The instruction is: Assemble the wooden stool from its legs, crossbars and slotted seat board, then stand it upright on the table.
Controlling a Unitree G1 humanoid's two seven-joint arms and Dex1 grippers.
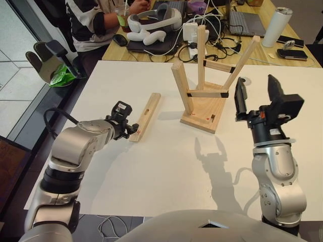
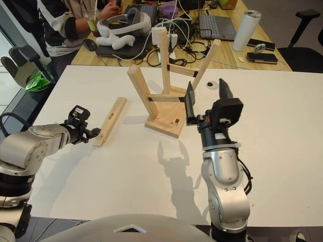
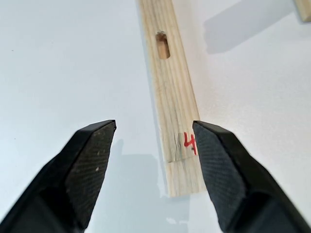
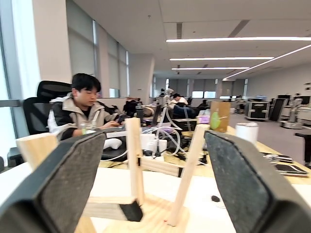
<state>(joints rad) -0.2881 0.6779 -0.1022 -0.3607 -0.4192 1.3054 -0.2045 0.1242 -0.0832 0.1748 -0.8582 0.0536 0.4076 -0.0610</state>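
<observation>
The stool (image 1: 204,113) stands upside down just ahead of the right gripper (image 1: 256,85). Its seat board (image 2: 166,123) lies flat on the table (image 1: 151,171), with three legs (image 1: 181,85) pointing up, two joined by a crossbar, the third holding a crossbar whose far end is free. The right gripper is raised off the table, its fingers (image 4: 73,184) spread wide and holding nothing. From the wrist, the upturned legs show between them.

A loose leg (image 1: 145,116) lies flat, well apart from the stool. Its near end sits between the fingers of the left gripper (image 3: 154,126), closer to one finger. That gripper is low over the table, spread and gripping nothing.
</observation>
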